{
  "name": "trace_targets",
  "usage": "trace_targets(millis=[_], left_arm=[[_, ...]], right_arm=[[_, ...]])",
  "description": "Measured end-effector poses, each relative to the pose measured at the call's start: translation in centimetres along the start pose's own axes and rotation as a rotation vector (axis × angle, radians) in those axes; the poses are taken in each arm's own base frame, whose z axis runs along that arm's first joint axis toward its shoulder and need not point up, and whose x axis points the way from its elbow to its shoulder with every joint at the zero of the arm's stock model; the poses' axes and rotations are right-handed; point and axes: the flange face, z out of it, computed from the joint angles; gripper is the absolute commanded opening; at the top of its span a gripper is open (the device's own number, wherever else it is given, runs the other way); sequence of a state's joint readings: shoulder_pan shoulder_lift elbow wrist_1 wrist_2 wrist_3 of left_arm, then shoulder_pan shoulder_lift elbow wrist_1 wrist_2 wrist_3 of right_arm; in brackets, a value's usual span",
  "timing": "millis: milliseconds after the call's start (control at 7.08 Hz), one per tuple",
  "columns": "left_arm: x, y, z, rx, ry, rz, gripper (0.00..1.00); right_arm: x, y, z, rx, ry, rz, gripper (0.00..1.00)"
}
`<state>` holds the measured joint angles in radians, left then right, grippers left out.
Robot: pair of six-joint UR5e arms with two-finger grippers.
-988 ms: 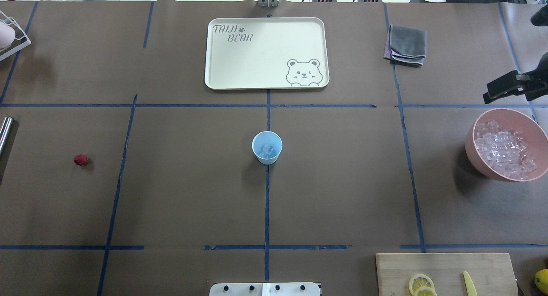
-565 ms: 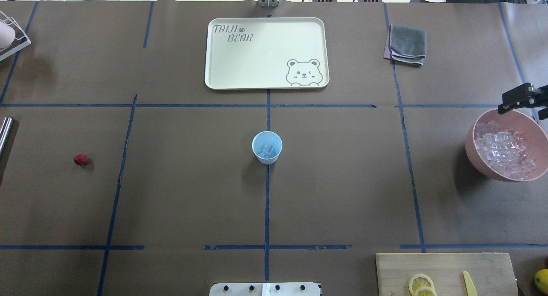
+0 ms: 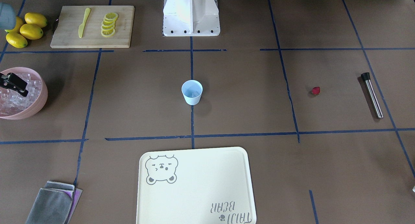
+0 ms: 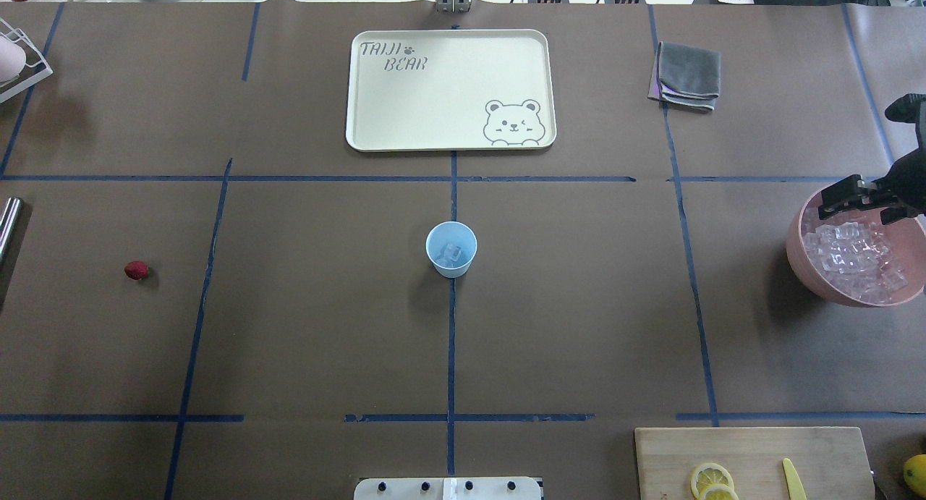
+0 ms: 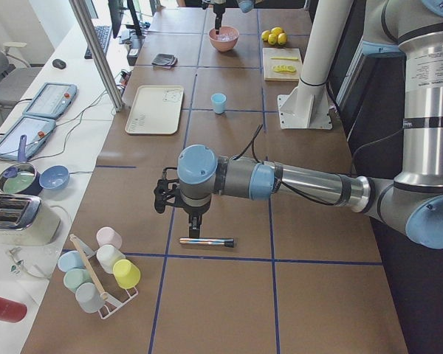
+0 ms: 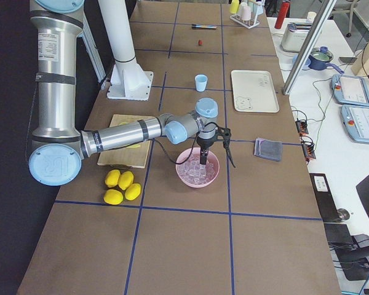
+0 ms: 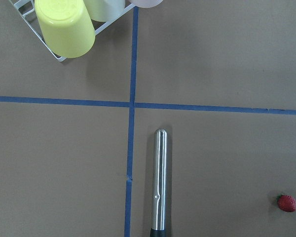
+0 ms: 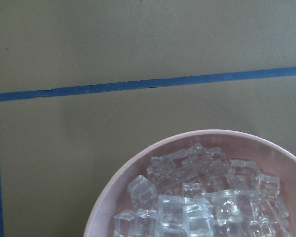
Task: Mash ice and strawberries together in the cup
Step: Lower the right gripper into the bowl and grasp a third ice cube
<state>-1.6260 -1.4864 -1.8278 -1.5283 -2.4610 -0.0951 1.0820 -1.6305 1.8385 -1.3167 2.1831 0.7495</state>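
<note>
- Far left of the overhead view: steel rod (image 4: pixel 10 221), mostly cut off by the frame. Seen whole from the front camera, lying flat, black cap at one end.
- High above that rod: left gripper (image 5: pixel 194 230), pointing down, caught only by the side camera. Impossible to tell whether spread or pressed together. No finger in its own wrist view.
- Right of the rod, well apart from it: strawberry (image 4: pixel 136 270), one small dark red berry with a speck of green at one end. Lying alone on the brown paper, far left of the cup.
- Centre, on the blue tape line: cup (image 4: pixel 451 265), pale blue, plain, tapered toward its base, upright. Inside, a few clear glassy cubes of ice (image 4: pixel 453 252), too small to count.
- Beyond the cup: cream tray (image 4: pixel 448 87) with a bear print.
- Further right: folded grey cloth (image 4: pixel 687 77).
- Far right: pink bowl (image 4: pixel 809 279) heaped with more ice, its rim clipped by the frame edge.
- Over that heap: right gripper (image 6: pixel 203 160), pointing down, tips at or just above the cubes, contact unclear. Fingers spread wide apart.
- Near right corner: wooden board (image 4: pixel 752 449) with lemon slices (image 4: pixel 710 480), partly cut off.
</note>
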Motion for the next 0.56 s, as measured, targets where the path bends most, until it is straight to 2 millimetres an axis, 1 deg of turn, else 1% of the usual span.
trace_targets(millis=[141,424,565], left_arm=[[0.0,0.0,0.0,0.000,0.002,0.000,1.00],[0.2,0.0,-0.1,0.002,0.004,0.003,1.00],[0.3,0.0,-0.2,0.004,0.004,0.005,1.00]], right_arm=[[-0.2,0.2,0.7,-0.001,0.017,-0.019,1.00],[0.7,0.1,2.2,-0.021,0.040,-0.061,0.99],[1.0,0.1,2.6,-0.030,0.043,-0.072,0.98]])
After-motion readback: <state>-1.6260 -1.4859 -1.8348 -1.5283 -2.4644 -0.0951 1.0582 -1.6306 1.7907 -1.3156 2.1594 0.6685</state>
